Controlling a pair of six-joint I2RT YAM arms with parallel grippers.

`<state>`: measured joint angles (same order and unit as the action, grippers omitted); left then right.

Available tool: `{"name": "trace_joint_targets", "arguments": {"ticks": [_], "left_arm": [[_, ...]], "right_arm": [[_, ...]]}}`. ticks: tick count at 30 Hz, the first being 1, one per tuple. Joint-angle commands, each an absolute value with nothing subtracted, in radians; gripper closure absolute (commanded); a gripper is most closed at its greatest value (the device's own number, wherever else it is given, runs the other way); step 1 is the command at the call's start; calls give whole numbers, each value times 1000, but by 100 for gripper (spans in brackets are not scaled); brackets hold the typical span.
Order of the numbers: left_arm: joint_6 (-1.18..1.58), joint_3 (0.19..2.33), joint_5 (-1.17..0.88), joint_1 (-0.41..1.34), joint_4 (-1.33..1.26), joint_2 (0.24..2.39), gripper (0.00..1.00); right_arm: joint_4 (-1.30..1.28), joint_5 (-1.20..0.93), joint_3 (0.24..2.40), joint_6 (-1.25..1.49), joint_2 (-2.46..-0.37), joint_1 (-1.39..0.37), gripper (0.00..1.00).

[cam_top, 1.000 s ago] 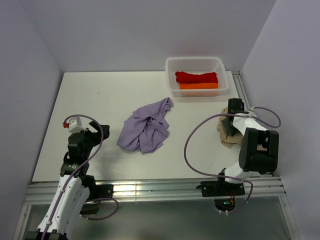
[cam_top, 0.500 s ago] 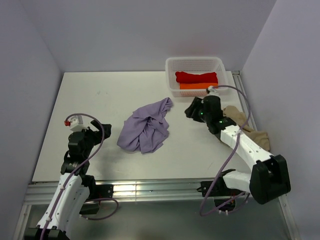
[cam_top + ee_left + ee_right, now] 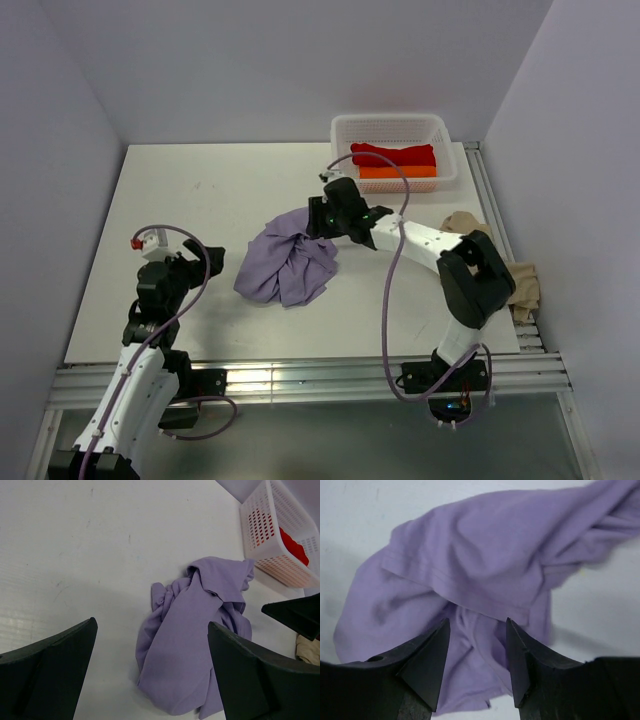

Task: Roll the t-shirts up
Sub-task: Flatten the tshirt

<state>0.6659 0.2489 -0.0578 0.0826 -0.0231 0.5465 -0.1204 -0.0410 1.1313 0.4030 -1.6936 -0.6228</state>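
Approx half done, by my read: red t-shirt [image 3: 393,153] & orange t-shirt [image 3: 397,172] lie rolled inside the basket [image 3: 390,118]; lavender t-shirt [image 3: 288,262] sits crumpled on the table [image 3: 200,190], near-left of basket, not yet rolled; beige t-shirt [image 3: 521,285] bunched at table edge, near-right of basket, also unrolled. Right gripper [image 3: 322,213] hovers over lavender's basket-side edge, jaws apart, nothing betw. them; left gripper [image 3: 151,625] well apart from basket, far near-left, jaws spread wide, empty. No brand, label or readable writing anywhere.
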Motion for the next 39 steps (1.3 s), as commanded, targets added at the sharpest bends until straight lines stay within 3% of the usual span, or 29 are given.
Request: {"name": "trace_joint_targets", "arguments": {"ticks": [1, 6, 24, 36, 38, 39], "left_arm": [[647, 267, -81, 81, -71, 557, 2], [647, 265, -84, 81, -75, 558, 2], [649, 275, -83, 81, -67, 575, 2], [649, 276, -83, 81, -66, 581, 2], [650, 276, -83, 81, -64, 583, 2], [649, 278, -83, 81, -66, 583, 2]], "right_arm": [[-103, -2, 1251, 331, -1744, -678, 44], [-144, 92, 1351, 255, -1825, -751, 45], [-281, 98, 1709, 232, -2095, -848, 47], [-270, 100, 1697, 253, -2137, -850, 52], [-262, 109, 1683, 259, -2131, -851, 56], [-258, 117, 1671, 262, -2128, -853, 64]]}}
